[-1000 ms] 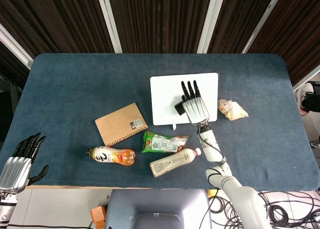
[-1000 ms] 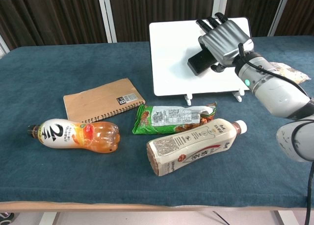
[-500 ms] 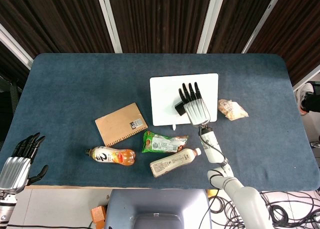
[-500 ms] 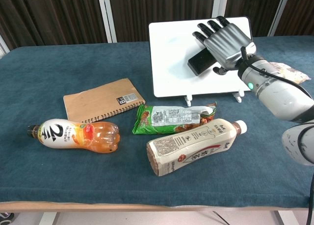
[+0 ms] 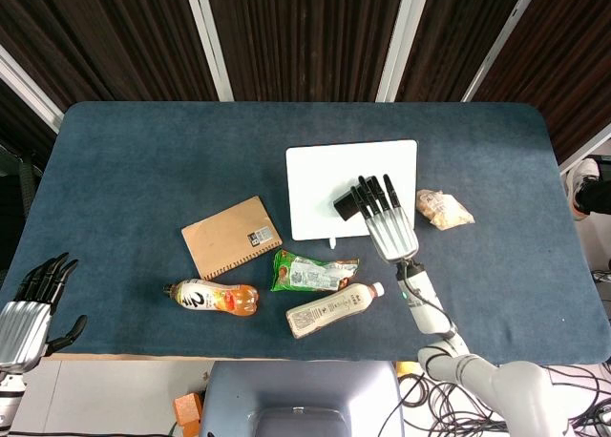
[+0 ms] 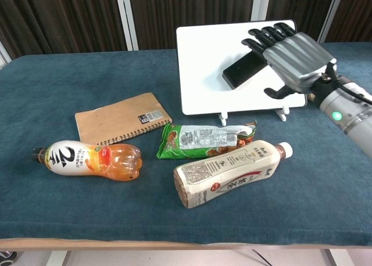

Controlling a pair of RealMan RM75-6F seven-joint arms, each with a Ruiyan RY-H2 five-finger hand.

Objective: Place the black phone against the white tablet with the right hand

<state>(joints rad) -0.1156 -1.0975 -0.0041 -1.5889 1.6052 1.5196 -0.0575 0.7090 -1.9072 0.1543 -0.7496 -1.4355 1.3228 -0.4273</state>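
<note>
Drawn back and to the right since a second ago: right hand (image 6: 294,54), then open over the black phone (image 6: 244,71), now off it, fingers (image 6: 261,39) spread and empty, tips just at the phone's right end, palm out past the white tablet (image 6: 203,63)'s lower right corner. Phone unmoved through all three moments, lying tilted against the tablet's face, one end lower left, the other upper right. Tablet propped upright on a small stand near the far middle of the blue table (image 6: 46,86). From the head view, same picture: right hand (image 5: 387,218) over the tablet's (image 5: 320,184) lower right edge, black phone (image 5: 347,203) showing just left of the fingers. Left hand (image 5: 27,308) low at the table's near left corner, fingers apart, holding nothing. Elsewhere on the cloth, nothing shifted: brown notebook (image 6: 122,119) left of the tablet, orange drink bottle (image 6: 90,160) on its side near the front left, green snack packet (image 6: 206,139) in front of the tablet's stand, pale milk-tea bottle (image 6: 229,173) lying just in front of the packet, cap toward the right, and a clear wrapped snack (image 5: 444,209) to the right of the tablet.
</note>
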